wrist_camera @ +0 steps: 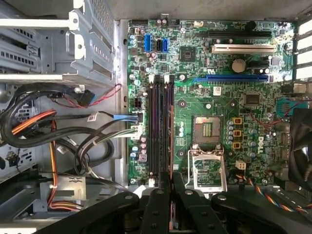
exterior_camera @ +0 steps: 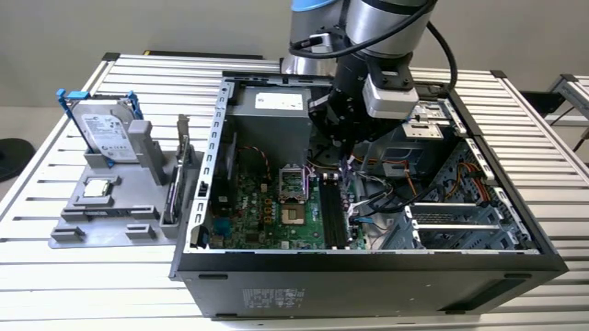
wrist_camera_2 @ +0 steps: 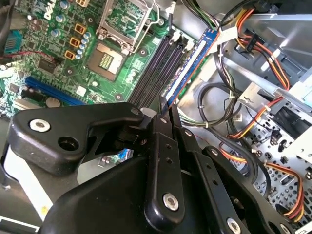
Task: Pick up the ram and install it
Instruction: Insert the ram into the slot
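Note:
The ram (wrist_camera: 170, 204) is a thin stick pinched between my black fingers in both wrist views, seen edge-on in the first and with its blue face showing in the second; its edge (wrist_camera_2: 163, 105) pokes out past the fingertips. My gripper (wrist_camera: 170, 184) (wrist_camera_2: 163, 116) is shut on it and hangs inside the open computer case (exterior_camera: 207, 207), just above one end of the long dark memory slots (wrist_camera: 160, 131) (wrist_camera_2: 157, 63) on the green motherboard (wrist_camera: 204, 97). In the exterior view the gripper (exterior_camera: 337, 157) sits low over the slots (exterior_camera: 333, 210), beside the empty processor socket (exterior_camera: 292, 200).
Bundles of black, orange and yellow cables (wrist_camera: 53, 131) and a metal drive cage (wrist_camera: 58, 44) crowd one side of the slots. On the exterior view's left, a grey fixture (exterior_camera: 110, 214) holds a hard drive (exterior_camera: 106, 134), a chip (exterior_camera: 96, 187) and an upright card (exterior_camera: 181, 172).

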